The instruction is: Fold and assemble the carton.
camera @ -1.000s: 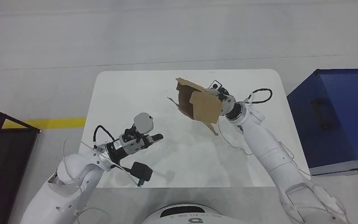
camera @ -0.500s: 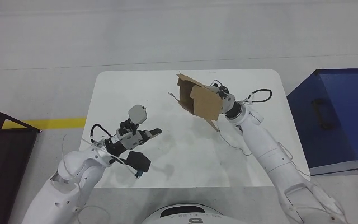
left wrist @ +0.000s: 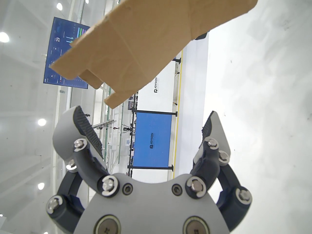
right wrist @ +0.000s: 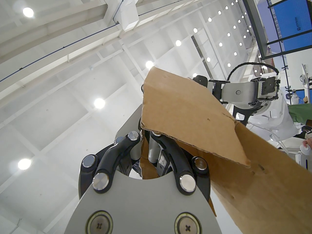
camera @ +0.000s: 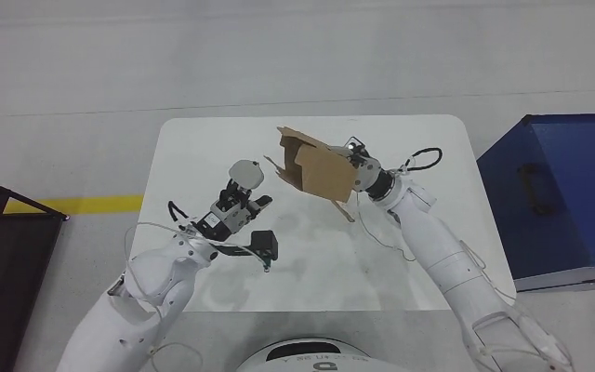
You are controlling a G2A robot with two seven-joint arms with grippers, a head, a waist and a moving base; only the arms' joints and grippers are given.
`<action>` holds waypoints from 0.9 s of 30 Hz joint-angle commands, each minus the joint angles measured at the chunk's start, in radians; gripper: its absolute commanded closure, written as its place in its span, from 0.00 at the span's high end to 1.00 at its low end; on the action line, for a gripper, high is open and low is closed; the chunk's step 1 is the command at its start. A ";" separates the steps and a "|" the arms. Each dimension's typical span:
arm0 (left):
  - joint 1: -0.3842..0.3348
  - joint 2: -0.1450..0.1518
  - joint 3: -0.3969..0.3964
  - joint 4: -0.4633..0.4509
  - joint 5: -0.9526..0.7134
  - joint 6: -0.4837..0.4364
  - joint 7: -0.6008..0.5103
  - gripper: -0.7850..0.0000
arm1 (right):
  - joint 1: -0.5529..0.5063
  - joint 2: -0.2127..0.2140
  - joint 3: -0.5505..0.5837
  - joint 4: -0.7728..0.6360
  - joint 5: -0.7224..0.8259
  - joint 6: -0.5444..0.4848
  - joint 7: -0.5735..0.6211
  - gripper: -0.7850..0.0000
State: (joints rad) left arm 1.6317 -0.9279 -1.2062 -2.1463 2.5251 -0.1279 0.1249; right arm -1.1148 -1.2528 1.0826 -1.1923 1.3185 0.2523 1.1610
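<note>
From the top view, the carton (camera: 316, 167) hangs over the far middle of the white counter (camera: 204, 149). It is plain brown cardboard, half-opened into a slanted sleeve. Its open mouth faces the robot's left, with short flaps standing out around it. One narrow flap trails down toward the counter at the end nearest the right arm. The right claw (camera: 353, 160) meets the carton at that end, though this view does not show how its fingers sit. The left claw (camera: 249, 191) is near the carton's mouth, apart from it and closer to the robot. A blue bin (camera: 548, 200) stands on the floor off the counter's right side.

The left wrist view shows what the top view leaves unclear: the left claw is spread wide, with both ribbed pads (left wrist: 84, 125) bare and nothing between them. The carton floats just beyond the fingertips without touching them. Its creased underside and three stepped flap ends (one tucked behind another) face the camera.

The right wrist view settles the other grip. The right claw's fingers are pressed together on a lower cardboard panel, pinching it. A broad flap folds over in front of the fingertips and hides them. The carton's long side runs away from the claw toward the left claw farther off. Its surface is clean, with raw corrugated edges.
</note>
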 commanded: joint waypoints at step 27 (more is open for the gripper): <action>-0.139 -0.051 0.142 0.067 0.118 -0.112 -0.147 1.00 | -0.019 -0.005 0.010 -0.036 -0.044 0.053 -0.010 0.00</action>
State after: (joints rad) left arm 1.4897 -0.9780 -1.0626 -2.0789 2.6411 -0.2446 -0.0125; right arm -1.1330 -1.2582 1.0914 -1.2271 1.2753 0.3062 1.1503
